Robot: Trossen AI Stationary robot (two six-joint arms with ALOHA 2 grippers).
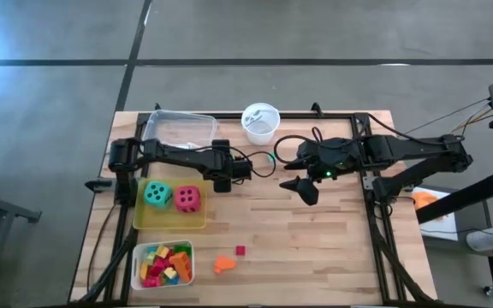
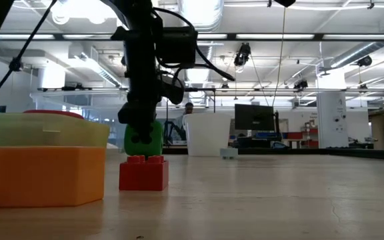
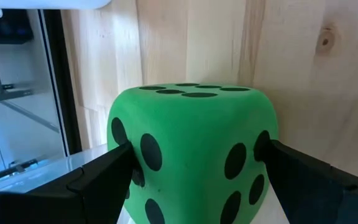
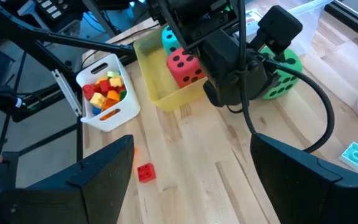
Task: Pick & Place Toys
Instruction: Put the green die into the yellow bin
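My left gripper is shut on a green foam die with black dots, just right of the yellow tray; the die also shows in the low view. A teal die and a red die lie in that tray. A small red block and an orange block lie on the table toward its near edge. My right gripper is open and empty over the middle of the table, right of the green die. My left gripper pinches the green die between its two fingers, one on each of two opposite side faces. The fingers come slanting down from the table's left. The six-dot face is up. Whether the die rests on the table or hangs just above it cannot be told.
A white basket with several coloured blocks stands at the near left. A clear tray and a white round cup stand at the far edge. A small teal block lies near the cup. Bare wood lies at the near right.
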